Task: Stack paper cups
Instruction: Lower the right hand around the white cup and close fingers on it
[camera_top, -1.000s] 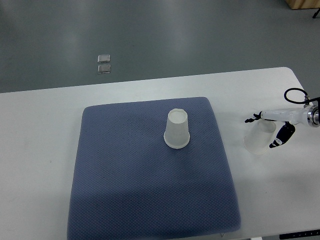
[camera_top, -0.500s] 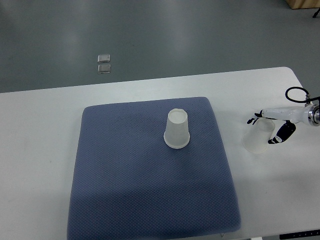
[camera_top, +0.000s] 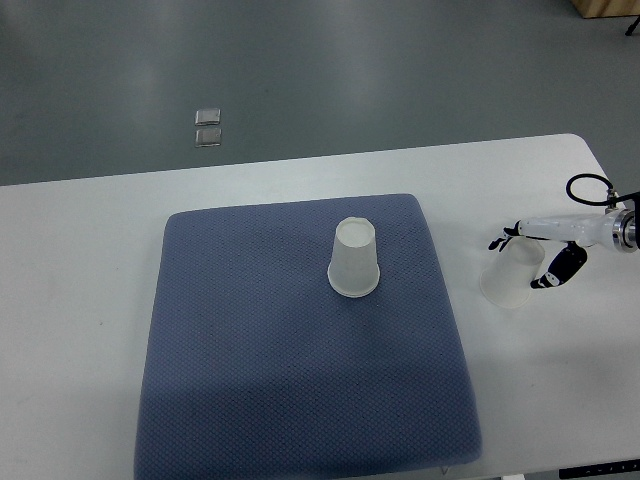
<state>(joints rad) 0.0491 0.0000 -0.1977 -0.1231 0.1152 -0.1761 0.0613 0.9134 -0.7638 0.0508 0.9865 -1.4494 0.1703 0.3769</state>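
Reaching in from the right edge, right robot hand (camera_top: 533, 258) fingers open around tilted paper cup (camera_top: 510, 277), beside blue mat (camera_top: 300, 380)

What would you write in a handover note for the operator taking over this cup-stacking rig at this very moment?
Right hand: at the table's right side, fingers open around a paper cup; the cup looks tilted, and whether it has left the table cannot be told.
Left hand: out of view.
Second cup: upside down on the blue mat, upper middle, untouched.
Done: the reach to the first cup.
Left: close the fingers on the cup, carry it over to the mat, lower it onto the upside-down one, and let go. Nothing is stacked yet.
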